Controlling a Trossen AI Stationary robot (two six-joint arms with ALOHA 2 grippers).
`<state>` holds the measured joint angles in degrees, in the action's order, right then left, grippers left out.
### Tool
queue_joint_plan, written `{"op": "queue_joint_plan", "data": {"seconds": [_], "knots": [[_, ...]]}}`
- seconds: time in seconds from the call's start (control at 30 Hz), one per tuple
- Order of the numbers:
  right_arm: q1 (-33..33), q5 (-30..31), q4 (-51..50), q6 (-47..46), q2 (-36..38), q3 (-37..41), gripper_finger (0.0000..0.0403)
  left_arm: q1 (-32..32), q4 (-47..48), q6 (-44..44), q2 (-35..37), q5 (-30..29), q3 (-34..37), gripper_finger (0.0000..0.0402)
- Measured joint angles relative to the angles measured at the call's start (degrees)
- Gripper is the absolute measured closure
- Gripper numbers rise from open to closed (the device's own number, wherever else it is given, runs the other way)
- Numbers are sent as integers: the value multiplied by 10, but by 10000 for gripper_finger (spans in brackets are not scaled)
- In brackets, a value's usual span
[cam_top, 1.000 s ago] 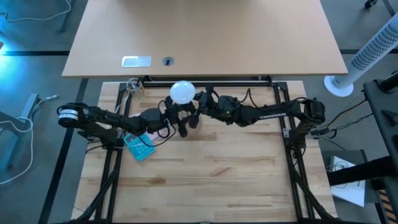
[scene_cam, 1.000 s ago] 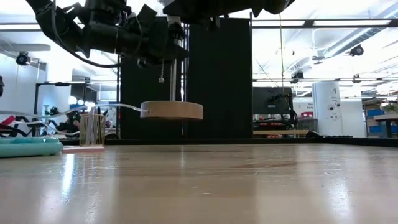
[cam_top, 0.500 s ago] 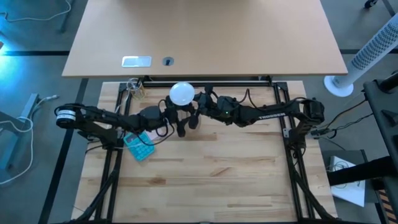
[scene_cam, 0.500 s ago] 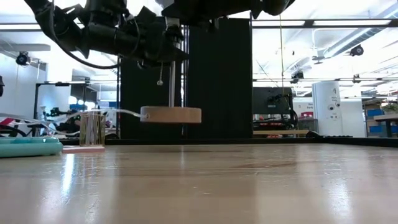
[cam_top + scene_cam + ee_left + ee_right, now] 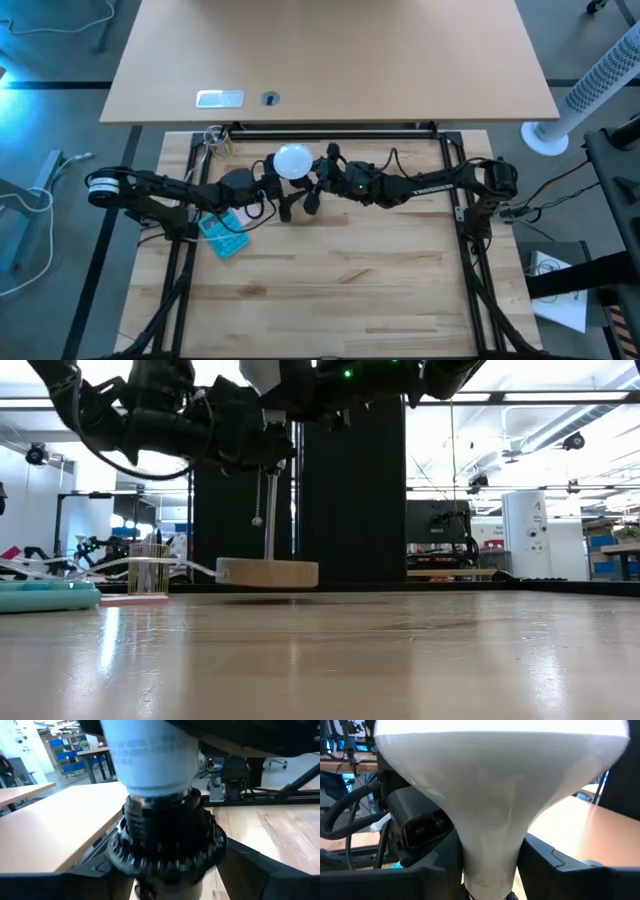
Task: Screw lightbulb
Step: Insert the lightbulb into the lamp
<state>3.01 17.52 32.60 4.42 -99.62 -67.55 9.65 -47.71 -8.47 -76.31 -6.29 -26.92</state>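
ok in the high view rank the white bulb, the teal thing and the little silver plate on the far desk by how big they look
1. Teal flat object on the slatted wooden table, partly under the left arm, so its full extent is unsure.
2. White frosted globe lightbulb; sits higher, nearer the camera, so close to the first.
3. Silver rectangular plate: close to the bulb, unsure.

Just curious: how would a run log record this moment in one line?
white frosted globe lightbulb: seated in black socket | round wooden disc: low over table

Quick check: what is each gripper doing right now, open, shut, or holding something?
Left gripper: at the black socket below the lightbulb; cannot be told whether it grips.
Right gripper: opening around the lightbulb's neck.
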Motion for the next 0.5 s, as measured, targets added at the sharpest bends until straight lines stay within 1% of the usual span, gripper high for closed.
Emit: {"op": "queue_joint_plan", "data": {"seconds": [0.17,0.37,0.5], "knots": [[0,-14,50,-16,-31,15,260,0,-38,16,0,10,42,166],[-1,-33,92,-18,-59,13,265,0,-103,20,-1,26,90,166],[-1,-58,95,-19,-61,13,257,7,-142,24,-2,65,122,166]]}}
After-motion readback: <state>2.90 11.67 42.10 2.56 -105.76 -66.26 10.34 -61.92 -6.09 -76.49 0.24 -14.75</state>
